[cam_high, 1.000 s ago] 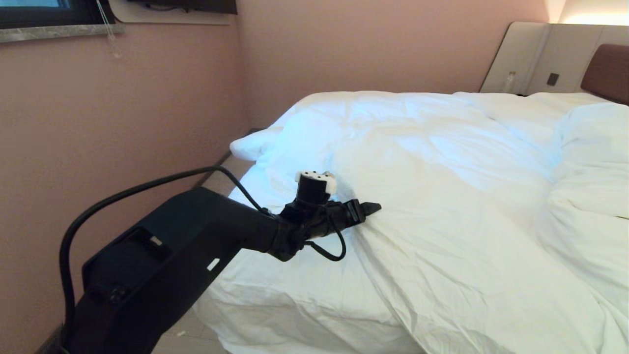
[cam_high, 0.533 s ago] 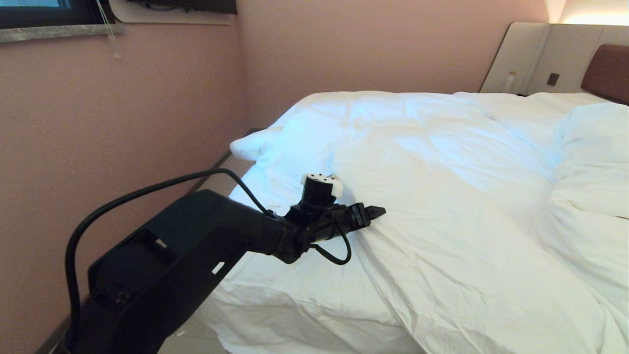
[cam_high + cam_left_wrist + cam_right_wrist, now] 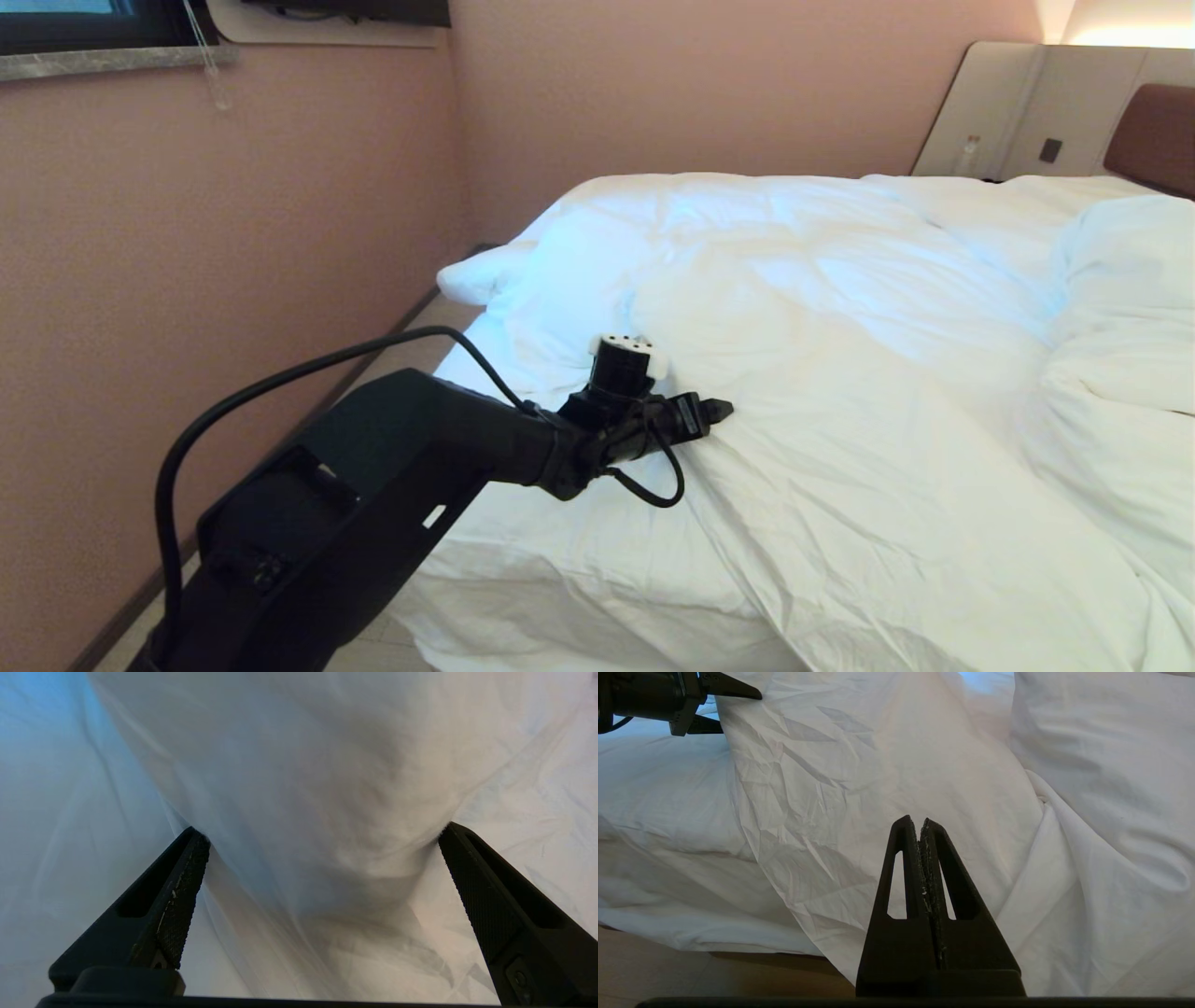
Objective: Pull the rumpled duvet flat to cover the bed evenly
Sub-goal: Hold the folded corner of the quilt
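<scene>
The duvet [image 3: 840, 373] lies rumpled across the bed [image 3: 1153, 135]. The left end effector [image 3: 322, 833] is spread wide around a raised fold — the right end effector [image 3: 920, 823], pressed together, hangs above the duvet's near edge.

The bed [image 3: 1153, 135] carries the rumpled duvet [image 3: 840, 373], bunched high toward 3 o'clock, its edge drooping to the floor [image 3: 411, 341] at 7 o'clock.

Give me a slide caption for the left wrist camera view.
Left gripper open wide, a raised fold of the rumpled white duvet bulging between its two black fingers.
</scene>
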